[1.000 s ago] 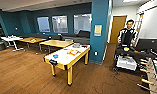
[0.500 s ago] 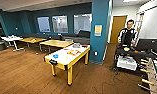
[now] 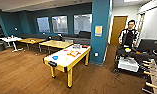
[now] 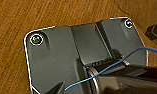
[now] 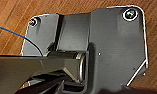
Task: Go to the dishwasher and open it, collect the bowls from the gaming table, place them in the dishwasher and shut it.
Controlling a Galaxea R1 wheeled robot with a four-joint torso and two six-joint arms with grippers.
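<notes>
Hanging over bare wood floor, both wrists look down on plank grain past the robot's own dark plates; the fingers are not readable in either wrist view, so whether either gripper is spread or closed cannot be told, and nothing is seen in their grasp. Outward from the robot in the head view, the gaming table stands at about 11 o'clock, well apart from the arms, with open floor between. Its long axis runs from the near corner at roughly 11 o'clock away toward 1 o'clock, so the near short end faces the camera obliquely. Top is glossy white with red and orange graphics, rimmed in yellow, on yellow-toned legs. A bright blue bowl, small and round, sits on the near end of the top, close to the left edge; judged from this, the left arm would be the nearer one once the robot is alongside. A yellow bowl cannot be made out. Plain yellow-topped tables stand beyond at 11 o'clock. A teal pillar rises at 12 o'clock, just behind the far end. A person stands at 1 o'clock behind a cart of equipment. No dishwasher can be identified here.
</notes>
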